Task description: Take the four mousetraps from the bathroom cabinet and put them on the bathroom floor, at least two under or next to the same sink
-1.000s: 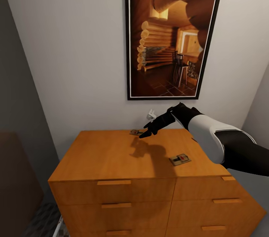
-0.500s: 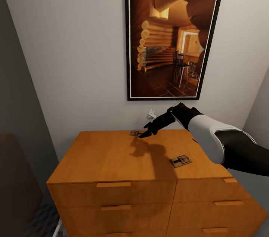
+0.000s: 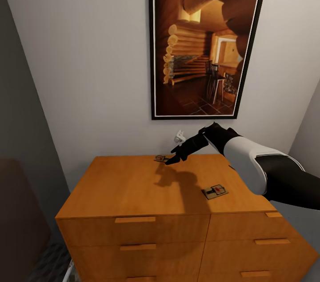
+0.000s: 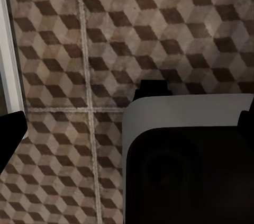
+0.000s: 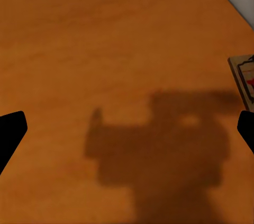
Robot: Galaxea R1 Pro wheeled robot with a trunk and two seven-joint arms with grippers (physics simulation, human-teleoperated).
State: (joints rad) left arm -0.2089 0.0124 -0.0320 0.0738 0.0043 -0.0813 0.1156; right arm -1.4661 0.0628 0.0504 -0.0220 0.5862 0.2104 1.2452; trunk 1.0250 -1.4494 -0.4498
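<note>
Two mousetraps lie on the flat top of the cabinet (image 3: pixel 133 188), as we see from the head view. One mousetrap (image 3: pixel 214 191) sits toward the right front part of the top, its black wire bar and red mark facing up. The other mousetrap (image 3: pixel 160 157) lies at the back edge near the wall, just beside the tips of the right gripper (image 3: pixel 172 158).

We note the right arm reaching in from the right, white forearm and black wrist, with the gripper hanging over the rear of the cabinet top and casting a dark shadow on the wood below it. In the right wrist view its two fingertips (image 5: pixel 11 133) stand far apart at opposite edges, so the gripper is spread wide and has nothing between them. That view also catches part of a mousetrap (image 5: pixel 244 80) at the edge of the wood.

We see a framed picture (image 3: pixel 206 40) of a log interior on the wall above the cabinet.

From the left wrist view we record the bathroom floor (image 4: pixel 159 28) with its cube pattern and pale grout lines. Both dark fingertips of the left gripper show at opposite edges; it is spread wide.
</note>
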